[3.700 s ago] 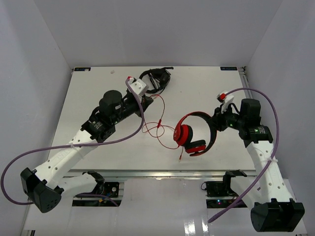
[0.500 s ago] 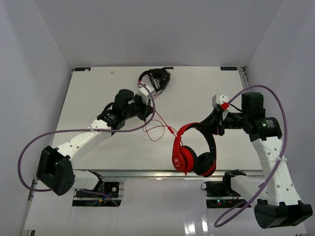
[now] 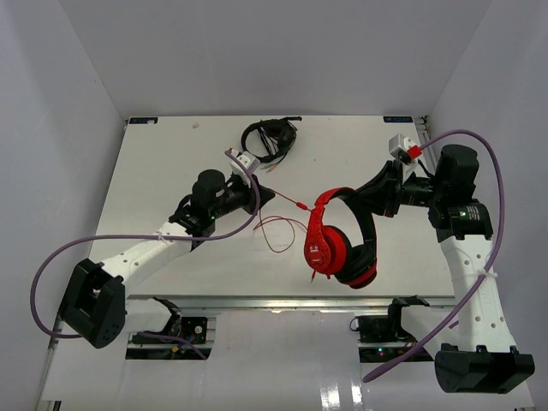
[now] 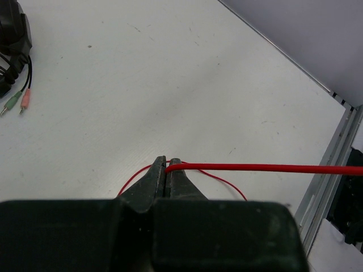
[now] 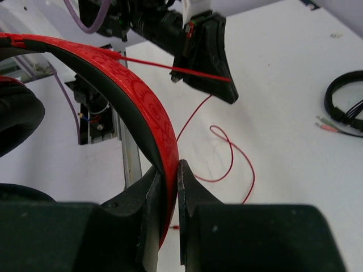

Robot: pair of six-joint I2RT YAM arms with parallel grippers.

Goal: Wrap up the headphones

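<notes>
While clamping the headband [image 5: 130, 96] between jaws closed tight on it, holds the headphones [image 3: 347, 235] clear of the table [image 3: 145, 188] with the right gripper [image 5: 169, 175] — right of centre, nearer the front edge, with the cups [image 3: 322, 247] hanging down. Seems chosen to keep the frame steady and free all round, to let cable pass about it.

Pinches the cable [image 4: 266, 166] in the left gripper [image 4: 166, 170], jaws together on the thin red line near mid-table, left of the headphones. Draws that stretch taut and straight from the fingertips across to the headphones; leaves the rest slack, looped on the table below and between the two grippers. Probably keeps tension to lay turns snug rather than sagging.

No turns to be seen on the band yet — judged to be at the very start of wrapping. Plug end not to be made out.

Next calls for carrying the pinched cable round the band or cups while feeding slack, without jerking the thin line or snagging the loop under the cups.

Leaves the black headphones [image 3: 270, 139] alone at the back edge, well apart, with green and pink plugs [image 4: 14, 105] beside them.
</notes>
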